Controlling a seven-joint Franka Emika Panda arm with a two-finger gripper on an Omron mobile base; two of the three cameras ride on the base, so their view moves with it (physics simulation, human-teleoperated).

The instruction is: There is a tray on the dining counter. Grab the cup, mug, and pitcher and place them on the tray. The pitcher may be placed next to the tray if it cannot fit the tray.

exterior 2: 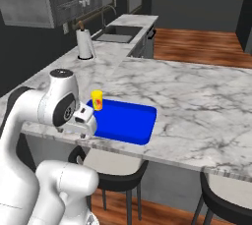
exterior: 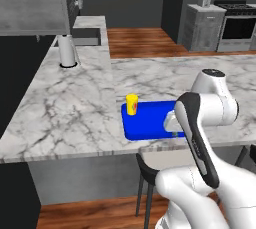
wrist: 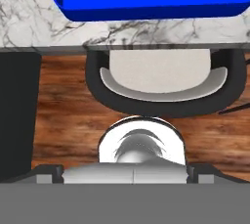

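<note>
Pincer (exterior 2: pixel 84 126) open above marble dining counter (exterior 2: pixel 197 106) edge, wooden floor (wrist: pixel 63 100) below

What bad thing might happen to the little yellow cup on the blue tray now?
1. The cup stands in a far corner of the tray, right by the low rim, so a bump from the next item set down might tip it off onto the dining counter.
2. The tray lies close to the counter's near edge, above a stool. A push from the arm, which hangs just there with its gripper open, might slide it off.
</note>
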